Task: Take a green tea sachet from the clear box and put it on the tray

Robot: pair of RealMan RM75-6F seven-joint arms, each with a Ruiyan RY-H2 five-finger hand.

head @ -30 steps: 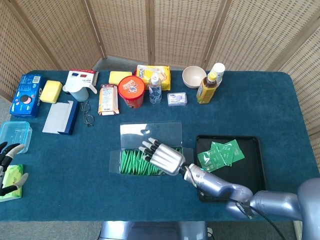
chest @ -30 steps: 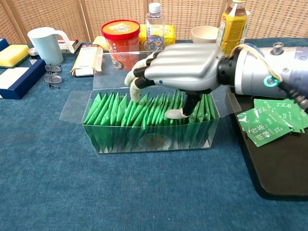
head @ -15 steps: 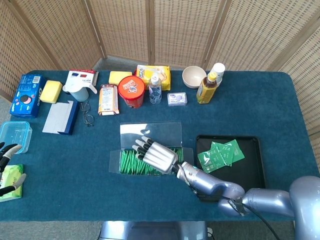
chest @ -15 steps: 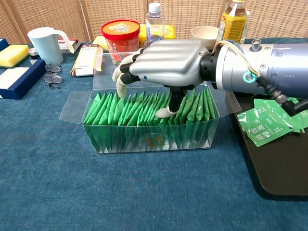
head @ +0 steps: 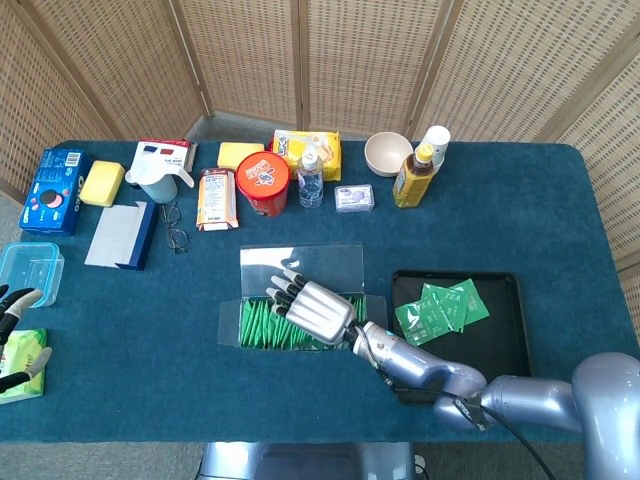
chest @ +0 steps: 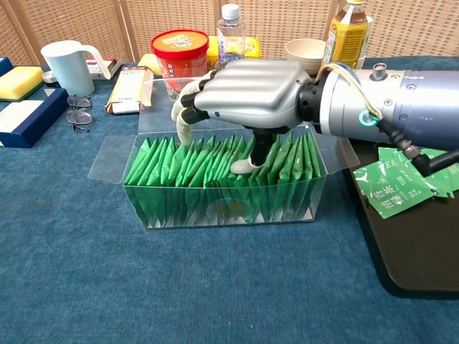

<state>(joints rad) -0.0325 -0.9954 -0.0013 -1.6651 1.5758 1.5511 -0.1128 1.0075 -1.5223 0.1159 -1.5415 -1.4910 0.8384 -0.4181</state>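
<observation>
The clear box (chest: 222, 211) stands open at mid-table, packed with a row of upright green tea sachets (chest: 165, 168). My right hand (chest: 247, 89) hovers over the box, palm down. Its fingertips (chest: 183, 133) touch the sachet tops at the left of the row, and its thumb dips among the middle sachets. No sachet is lifted. In the head view the same hand (head: 312, 310) covers the box (head: 250, 335). The black tray (head: 500, 345) lies right of the box, holding several green sachets (head: 440, 307). My left hand (head: 15, 330) shows at the far left edge with its fingers apart.
Along the back stand a white jug (head: 155, 180), a red tub (head: 263, 182), a water bottle (head: 311, 178), a bowl (head: 388, 153) and a yellow drink bottle (head: 415, 175). Boxes, a sponge and glasses (head: 175, 228) lie at the back left. A clear container (head: 28, 268) sits near the left edge.
My right hand has shifted left along the box, its fingertips and thumb now over sachets nearer the left end. The left hand has barely moved.
</observation>
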